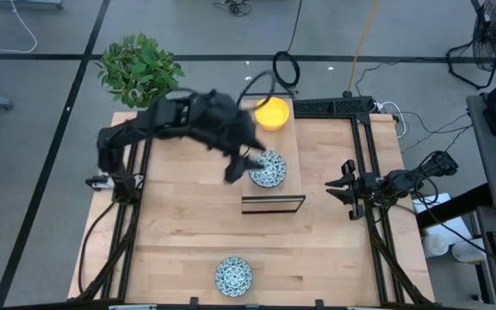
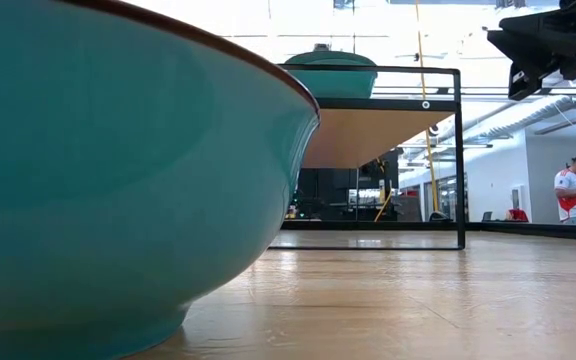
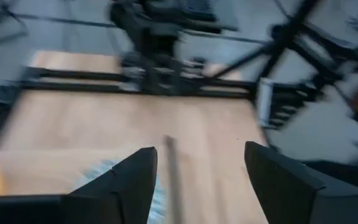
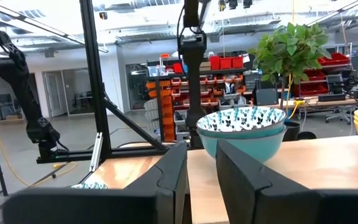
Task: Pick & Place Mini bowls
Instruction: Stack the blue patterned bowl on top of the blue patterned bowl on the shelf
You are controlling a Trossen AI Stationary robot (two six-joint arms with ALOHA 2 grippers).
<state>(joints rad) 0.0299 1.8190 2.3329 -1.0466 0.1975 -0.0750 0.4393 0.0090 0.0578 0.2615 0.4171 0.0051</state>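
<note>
Patterned bowl (image 2: pixel 118 180) fills low view, cut off. Left hand (image 1: pixel 246 164), fingers wide, empty, blurred beside stacked bowls (image 1: pixel 268 169); yellow bowls (image 1: pixel 272 113) behind. Right hand (image 1: pixel 344 186) narrow, empty, at table (image 1: pixel 179 224) edge

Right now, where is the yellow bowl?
In the high view the yellow bowl sits at the far end of the raised shelf, behind the patterned bowl and right of the plant.

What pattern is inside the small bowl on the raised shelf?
Blue floral on white inside the small patterned bowl; right wrist view shows it best.
</note>
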